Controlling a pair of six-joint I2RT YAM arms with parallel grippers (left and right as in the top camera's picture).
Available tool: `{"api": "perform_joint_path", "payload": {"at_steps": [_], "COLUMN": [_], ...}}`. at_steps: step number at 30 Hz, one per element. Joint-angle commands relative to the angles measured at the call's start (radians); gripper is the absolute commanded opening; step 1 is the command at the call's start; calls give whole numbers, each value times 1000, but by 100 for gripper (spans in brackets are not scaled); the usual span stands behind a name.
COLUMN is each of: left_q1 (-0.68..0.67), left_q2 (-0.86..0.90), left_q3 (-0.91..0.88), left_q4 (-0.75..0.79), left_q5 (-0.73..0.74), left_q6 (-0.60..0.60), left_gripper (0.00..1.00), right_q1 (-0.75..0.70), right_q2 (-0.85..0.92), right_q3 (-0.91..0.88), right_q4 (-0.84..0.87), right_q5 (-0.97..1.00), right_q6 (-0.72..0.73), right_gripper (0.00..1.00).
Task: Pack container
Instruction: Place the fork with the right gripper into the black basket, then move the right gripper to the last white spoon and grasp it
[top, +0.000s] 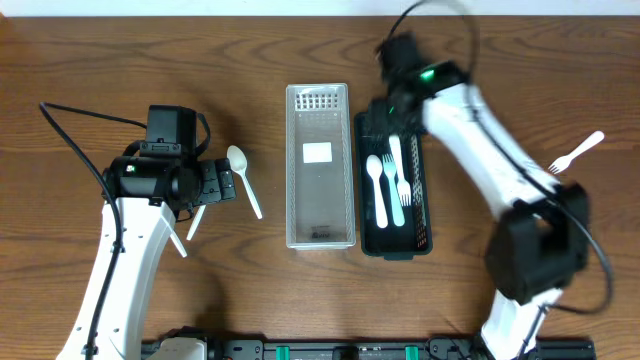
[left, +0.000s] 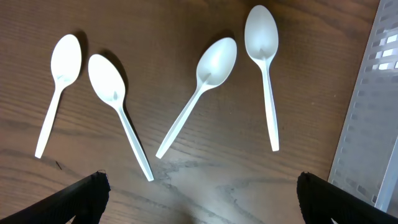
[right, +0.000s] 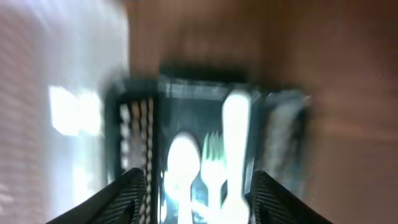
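A black container (top: 422, 190) stands right of centre with a white spoon (top: 376, 185), a white fork (top: 403, 192) and another white utensil (top: 395, 165) lying in it. My right gripper (top: 386, 118) hovers open and empty over its far end. The right wrist view is blurred but shows the container (right: 140, 99) with the utensils between the open fingers (right: 199, 199). My left gripper (top: 224, 186) is open and empty above several white spoons (left: 214, 68) on the table, seen beyond the open fingers (left: 199, 199) in the left wrist view. One spoon (top: 243, 178) shows clear of that gripper.
A clear plastic tray (top: 318, 165) lies between the spoons and the black container; its edge shows in the left wrist view (left: 373, 124). A white fork (top: 578, 152) lies alone at the far right. The right arm's base (top: 440, 348) stands at the front right.
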Motion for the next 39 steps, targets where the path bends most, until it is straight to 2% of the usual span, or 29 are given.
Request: {"api": "perform_joint_path", "payload": {"at_steps": [1,5,8,13,16,24,39], "left_q1": [5,5,5,5,5,5,5], "left_q2": [5,5,5,5,5,5,5], "left_q3": [9,9,9,9,9,9,9], "left_q4": [-2,-2,-2,-2,-2,-2,-2], "left_q5": [-12,-12,-12,-12,-12,-12,-12], "left_q6": [-9,-10,-10,-10,-10,-10,-10], "left_gripper": [98,98,98,98,98,98,98], "right_q1": [-128,-320,-466,-666,-743,-840,-858], "right_q2": [-149,-192,-164,-41,60,246,372], "right_q3": [98,103,101,101,101,101,101], "right_q4": [-1,-16,-42,-65,-73,-67,-19], "right_q5": [84,142,141,108,79,19,42], "right_q6": [73,235,285,273,239,207,169], "right_gripper": [57,64,70,72,77,80,79]}}
